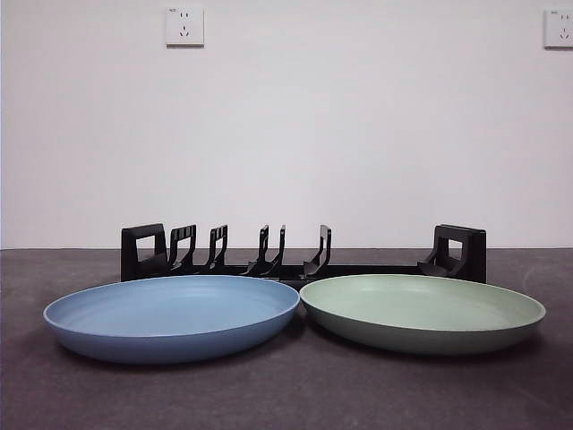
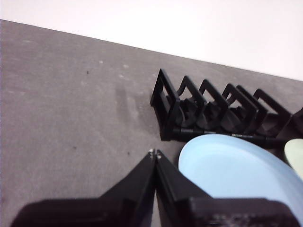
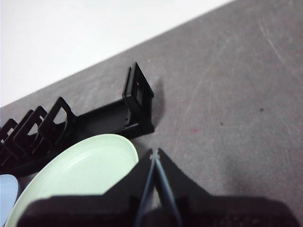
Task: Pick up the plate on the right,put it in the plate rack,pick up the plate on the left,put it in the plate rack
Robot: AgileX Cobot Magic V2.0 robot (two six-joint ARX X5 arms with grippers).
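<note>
A green plate [image 1: 423, 310] lies on the right of the dark table, a blue plate [image 1: 172, 315] on the left, their rims nearly touching. Behind both stands the long black plate rack [image 1: 303, 255] with upright curved prongs, nothing in it. My left gripper [image 2: 155, 153] hovers shut above the table beside the blue plate [image 2: 236, 175] and the rack's end [image 2: 165, 106]. My right gripper [image 3: 155, 154] is shut too, hanging near the green plate [image 3: 80, 177] and the rack's other end [image 3: 138, 101]. Neither arm shows in the front view.
A white wall with two sockets [image 1: 184, 26] rises behind the table. Bare grey tabletop [image 2: 66, 109] stretches to the left of the rack and also to the right of it [image 3: 236, 104].
</note>
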